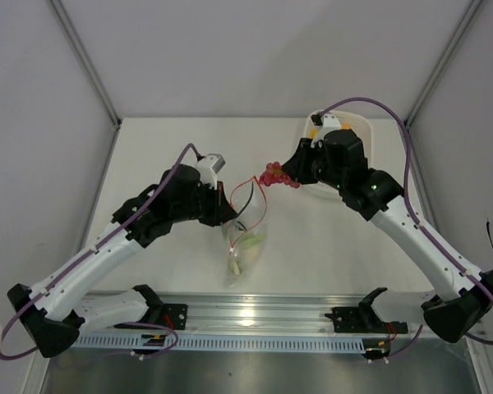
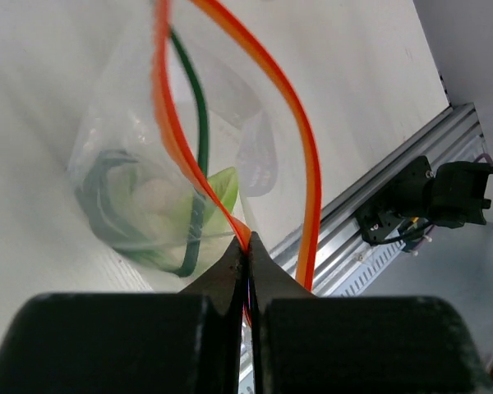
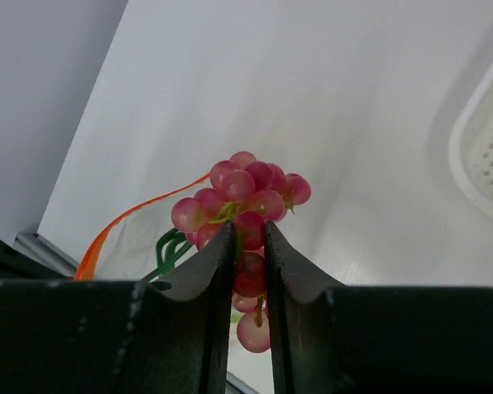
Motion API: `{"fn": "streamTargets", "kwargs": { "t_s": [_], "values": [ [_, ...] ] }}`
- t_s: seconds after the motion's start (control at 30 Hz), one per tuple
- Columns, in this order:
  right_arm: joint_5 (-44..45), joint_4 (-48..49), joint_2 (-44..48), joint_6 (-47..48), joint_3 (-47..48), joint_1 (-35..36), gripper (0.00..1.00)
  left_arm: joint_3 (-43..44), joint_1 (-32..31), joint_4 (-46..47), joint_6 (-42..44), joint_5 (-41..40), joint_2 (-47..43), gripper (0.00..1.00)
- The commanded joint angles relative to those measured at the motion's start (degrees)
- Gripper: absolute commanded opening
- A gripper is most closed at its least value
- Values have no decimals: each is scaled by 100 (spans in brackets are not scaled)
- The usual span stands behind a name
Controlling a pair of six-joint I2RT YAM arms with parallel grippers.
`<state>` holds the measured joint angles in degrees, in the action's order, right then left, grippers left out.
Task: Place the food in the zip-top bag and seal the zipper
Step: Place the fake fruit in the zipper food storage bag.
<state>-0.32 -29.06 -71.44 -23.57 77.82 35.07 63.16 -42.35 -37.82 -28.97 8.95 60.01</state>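
Note:
The clear zip-top bag (image 1: 248, 234) hangs over the table's middle with its mouth lifted open. My left gripper (image 1: 227, 212) is shut on the red-orange zipper strip (image 2: 171, 131) at the bag's left rim and holds it up. Green stalks (image 2: 199, 123) and a pale leafy piece (image 2: 160, 201) lie inside the bag. My right gripper (image 1: 289, 174) is shut on a bunch of red grapes (image 1: 277, 175) and holds it above the table, just right of the bag's mouth. In the right wrist view the grapes (image 3: 248, 201) sit between my fingers, with the bag's strip (image 3: 119, 222) behind.
A white perforated basket (image 1: 366, 135) stands at the back right, partly hidden by my right arm, with an orange-yellow piece (image 1: 313, 129) at its left rim. An aluminium rail (image 1: 255, 316) runs along the near edge.

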Motion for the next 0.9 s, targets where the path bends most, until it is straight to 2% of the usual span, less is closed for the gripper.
{"fn": "streamTargets", "kwargs": {
  "t_s": [0.0, 0.3, 0.47, 0.87],
  "values": [
    [-179, -38, 174, -130, 382, 228, 21, 443, 34, -295, 287, -368, -51, 1],
    [295, -442, 262, -60, 954, 1212, 21, 391, 34, -252, 313, -359, 64, 1],
    [427, -574, 262, -69, 902, 1590, 21, 320, 34, -217, 269, -315, 90, 0],
    [656, -338, -186, -7, 761, 1731, 21, 461, 34, -191, 225, -236, 28, 1]
  ]
}}
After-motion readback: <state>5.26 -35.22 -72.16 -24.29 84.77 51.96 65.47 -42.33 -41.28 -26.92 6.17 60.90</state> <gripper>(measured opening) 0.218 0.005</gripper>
